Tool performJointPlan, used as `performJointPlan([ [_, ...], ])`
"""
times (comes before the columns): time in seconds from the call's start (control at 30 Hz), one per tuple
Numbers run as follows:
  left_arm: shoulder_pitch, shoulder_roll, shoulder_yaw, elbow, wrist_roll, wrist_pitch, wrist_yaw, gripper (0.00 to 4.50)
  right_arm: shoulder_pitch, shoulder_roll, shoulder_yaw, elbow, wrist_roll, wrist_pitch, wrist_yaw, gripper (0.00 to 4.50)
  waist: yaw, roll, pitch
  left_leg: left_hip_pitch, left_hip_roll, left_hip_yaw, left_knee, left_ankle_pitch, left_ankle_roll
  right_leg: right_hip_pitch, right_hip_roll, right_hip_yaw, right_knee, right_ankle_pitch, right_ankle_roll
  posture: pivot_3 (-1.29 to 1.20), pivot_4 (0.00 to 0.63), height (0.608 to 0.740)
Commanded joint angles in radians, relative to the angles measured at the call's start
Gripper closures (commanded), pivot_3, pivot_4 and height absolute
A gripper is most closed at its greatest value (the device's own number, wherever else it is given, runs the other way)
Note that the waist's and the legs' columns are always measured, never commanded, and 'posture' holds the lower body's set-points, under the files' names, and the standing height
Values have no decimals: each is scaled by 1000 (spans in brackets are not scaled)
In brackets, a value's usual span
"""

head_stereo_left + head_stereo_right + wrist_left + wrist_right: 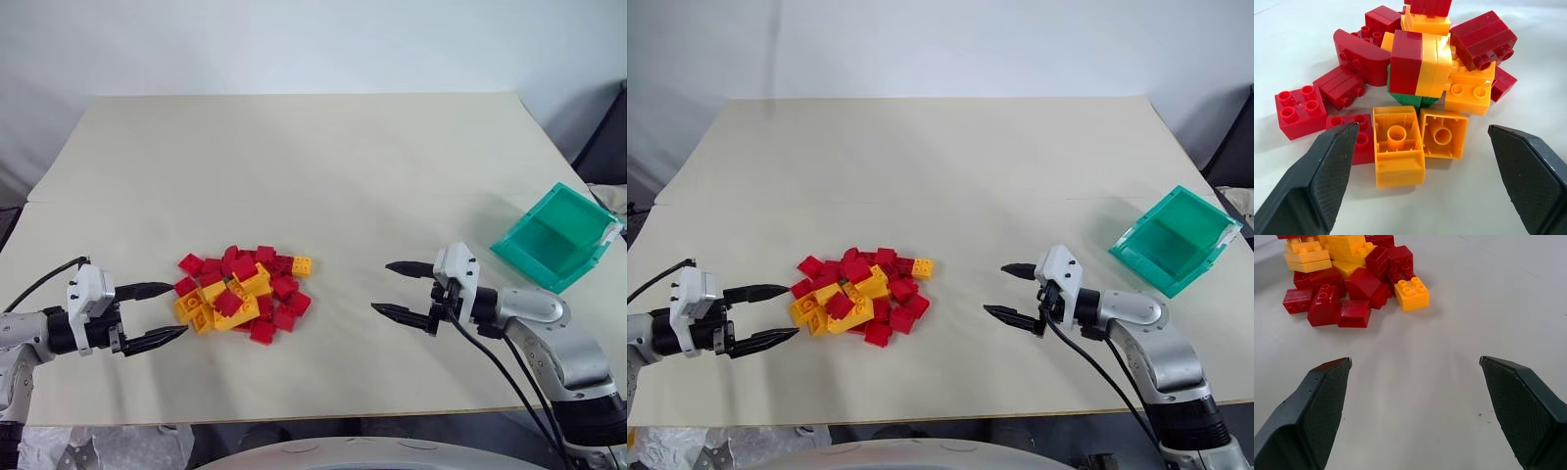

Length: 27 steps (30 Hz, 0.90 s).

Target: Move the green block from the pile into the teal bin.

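The pile (240, 292) of red and yellow-orange bricks lies on the table, left of centre. The green block (1413, 100) is mostly buried in it, peeking out under a red and a yellow brick on the side facing my left gripper. My left gripper (176, 309) hovers open just left of the pile, pointing at it, with nothing between its fingers (1327, 166). My right gripper (382, 287) stands open and empty over bare table to the right of the pile. The teal bin (558, 235) sits tilted at the table's right edge, beyond the right arm.
The pale table (343, 166) stretches wide behind the pile and between pile and bin. A dark object (607, 137) stands off the table's right edge. Cables hang from both wrists near the front edge.
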Motion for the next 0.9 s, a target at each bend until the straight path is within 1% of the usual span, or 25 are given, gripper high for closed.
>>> performJointPlan([
  [0.03,-11,-1,22,-19,-22,-4,4,0,-9,7,-14,-9,4,-23,-5,87,0,0,0,0,0,0,0,0,0,0,0,0,0,0,0,0,150,740],
  [0.13,-7,19,28,-54,-40,123,62,0,-8,9,-14,-8,3,-26,-6,87,0,0,0,0,0,0,0,0,0,0,0,0,0,0,0,0,150,740],
  [0.17,-7,23,33,-67,-52,141,60,0,-10,10,-13,-5,3,-27,-5,87,0,0,0,0,0,0,0,0,0,0,0,0,0,0,0,0,150,740],
  [0.27,7,31,50,-87,-55,140,44,0,-15,12,-10,0,2,-28,-2,87,0,0,0,0,0,0,0,0,0,0,0,0,0,0,0,0,150,740],
  [0.33,15,42,59,-85,-81,138,-17,0,-26,17,-3,9,0,-32,4,87,0,0,0,0,0,0,0,0,0,0,0,0,0,0,0,0,150,740],
  [0.4,22,45,65,-95,-86,129,-36,383,-39,21,3,18,-1,-36,10,0,0,0,0,0,0,1,0,0,0,0,0,0,0,0,0,0,150,740],
  [0.47,30,42,70,-109,-93,116,-54,863,-49,24,8,25,0,-37,14,0,-1,0,0,0,0,1,0,0,0,-1,0,1,0,0,0,0,150,740],
  [0.6,95,17,65,-231,-134,101,-102,2032,-78,42,32,14,17,-26,35,0,-3,0,0,0,1,2,0,-1,0,-1,0,1,0,0,0,0,150,740],
  [0.63,102,15,58,-252,-141,104,-107,2382,-83,47,36,14,18,-24,35,0,-2,0,0,0,1,2,0,-1,0,-1,1,1,0,0,0,0,150,740],
  [0.67,105,16,48,-267,-145,108,-112,2615,-87,53,38,13,20,-21,34,0,-2,0,0,0,1,2,0,-1,0,-1,1,1,-1,0,0,0,150,740],
  [0.7,106,17,31,-283,-150,115,-123,2969,-89,57,42,11,20,-19,35,0,-2,0,0,0,1,2,0,-1,0,-1,1,2,0,0,0,0,150,740],
  [0.73,106,18,21,-291,-152,119,-131,3227,-90,61,46,10,20,-18,35,0,0,0,0,0,1,2,0,-1,0,-1,1,2,0,0,0,0,150,740],
  [0.83,89,14,-52,-322,-156,136,-161,4160,-91,69,57,11,12,-24,36,0,2,1,1,0,0,2,0,-1,0,-1,1,2,0,0,0,0,150,740],
  [0.87,78,11,-76,-322,-151,139,-163,4414,-90,71,59,12,10,-27,37,0,1,1,1,0,0,2,0,-1,0,-1,1,2,0,0,0,0,150,740],
  [0.9,65,5,-99,-315,-144,139,-164,4480,-90,72,61,12,9,-29,37,0,0,1,1,0,0,3,0,-1,0,-1,1,2,0,0,0,0,150,740],
])
